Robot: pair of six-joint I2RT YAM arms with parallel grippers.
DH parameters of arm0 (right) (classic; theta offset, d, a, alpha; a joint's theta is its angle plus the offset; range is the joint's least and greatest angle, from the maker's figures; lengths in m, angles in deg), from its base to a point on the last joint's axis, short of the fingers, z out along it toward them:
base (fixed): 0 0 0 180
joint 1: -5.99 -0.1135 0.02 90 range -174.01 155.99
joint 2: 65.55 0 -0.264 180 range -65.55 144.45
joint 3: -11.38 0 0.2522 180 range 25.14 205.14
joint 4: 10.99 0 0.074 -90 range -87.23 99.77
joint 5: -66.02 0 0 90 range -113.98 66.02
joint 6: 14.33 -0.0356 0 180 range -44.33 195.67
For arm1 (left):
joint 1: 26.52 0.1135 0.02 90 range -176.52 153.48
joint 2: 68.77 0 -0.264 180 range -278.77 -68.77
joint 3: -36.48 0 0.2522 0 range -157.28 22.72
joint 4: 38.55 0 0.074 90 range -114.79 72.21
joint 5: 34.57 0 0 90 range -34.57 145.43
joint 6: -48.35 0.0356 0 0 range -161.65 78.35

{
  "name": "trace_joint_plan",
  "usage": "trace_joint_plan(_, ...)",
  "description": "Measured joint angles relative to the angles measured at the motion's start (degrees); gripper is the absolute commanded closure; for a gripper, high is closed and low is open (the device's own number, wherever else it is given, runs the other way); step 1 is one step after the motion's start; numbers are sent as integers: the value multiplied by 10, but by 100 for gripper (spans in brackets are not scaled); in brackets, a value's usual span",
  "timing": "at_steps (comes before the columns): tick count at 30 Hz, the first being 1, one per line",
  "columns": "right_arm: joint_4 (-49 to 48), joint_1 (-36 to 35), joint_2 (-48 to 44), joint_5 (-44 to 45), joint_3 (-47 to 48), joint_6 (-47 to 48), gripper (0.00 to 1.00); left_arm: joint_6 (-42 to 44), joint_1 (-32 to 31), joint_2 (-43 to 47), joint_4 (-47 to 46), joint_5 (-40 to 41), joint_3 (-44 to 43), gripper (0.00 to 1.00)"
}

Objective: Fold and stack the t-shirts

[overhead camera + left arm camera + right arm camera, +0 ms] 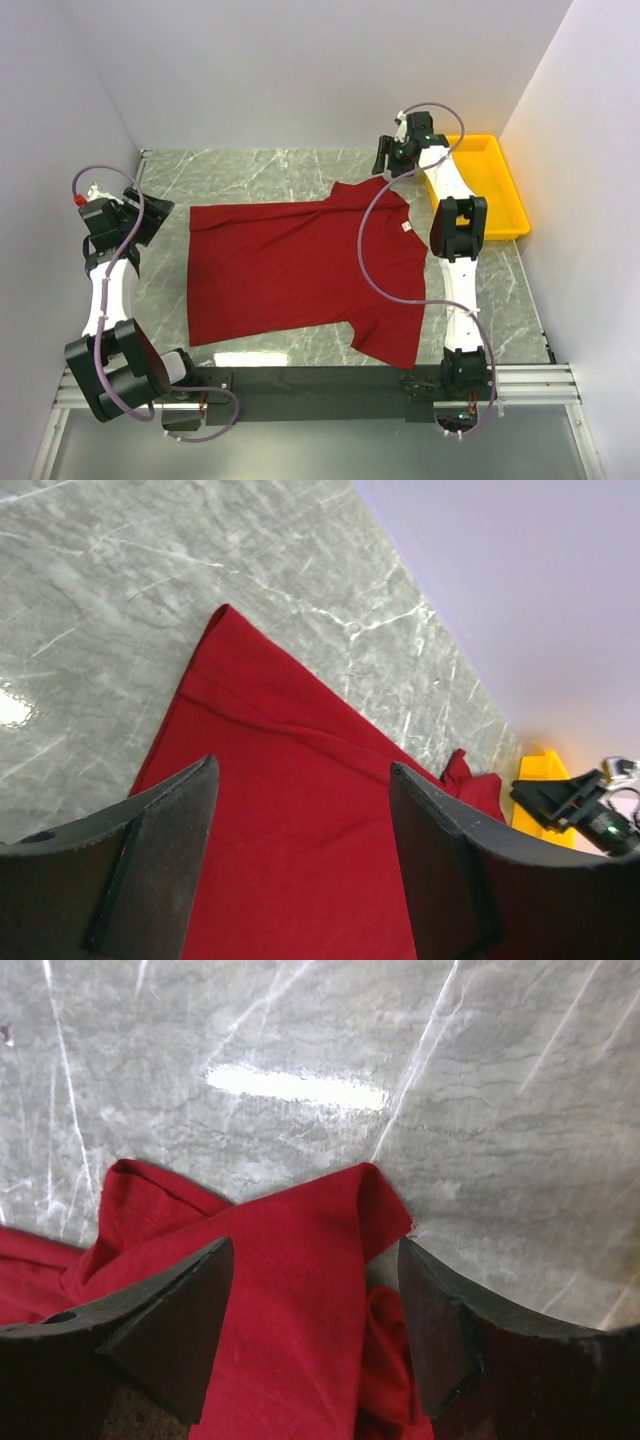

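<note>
Logged: my left gripper [300,770] and right gripper [315,1245], both wide and empty, hung over opposite ends of the dark red t-shirt [300,270], spread unfolded mid-frame on the table [260,175]; folding and stacking, I judged, all remained.

T-shirt [300,270]: one, dark red, short-sleeved, round neck, small white collar tag [406,227]. Spread unfolded on grey marbled worktop [250,175]; hem left, collar right. Far sleeve rumpled, near sleeve flat.
</note>
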Motion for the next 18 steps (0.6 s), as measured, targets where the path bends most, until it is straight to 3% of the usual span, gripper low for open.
trace_joint_plan(18,24,23,25,-70,23,-23,41,-11,0,41,23,-1,0,27)
